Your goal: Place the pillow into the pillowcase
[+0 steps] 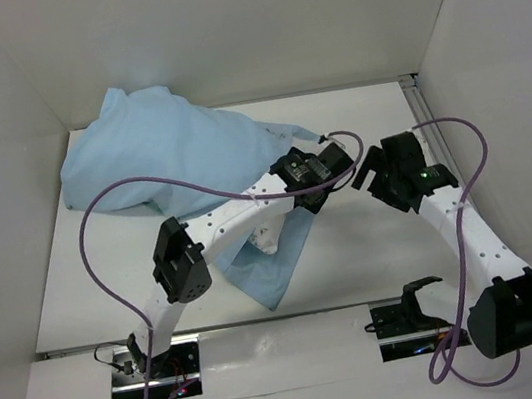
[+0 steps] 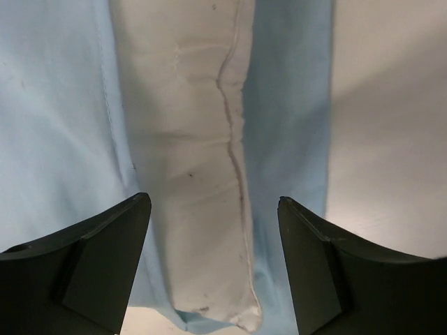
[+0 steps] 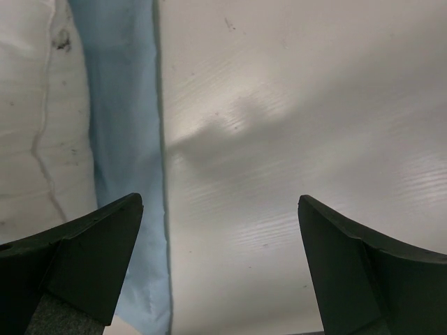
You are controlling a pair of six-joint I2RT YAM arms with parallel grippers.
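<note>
Pillowcase (image 1: 168, 154), light blue, lies bulging at the back left of the counter (image 1: 374, 243), and its flatter end trails toward the near edge under the left arm. A white patch of pillow (image 1: 268, 237) shows at that end, with blue cloth around it. How much of the pillow is inside cannot be told from above.

In the left wrist view, the left tool (image 1: 312, 192) (image 2: 213, 202) hangs over the pillow (image 2: 188, 174). Its fingers (image 2: 105, 244) are spread wide and hold nothing. A seam runs down the white fabric, and the pillowcase (image 2: 56, 139) lies on both sides of it.

The right tool (image 1: 379, 176) (image 3: 220, 202) is just beside the left one. It is also spread open and empty, above bare counter (image 3: 293, 105). At the left of its view, a strip of pillowcase (image 3: 122, 139) borders the pillow (image 3: 28, 125).
</note>
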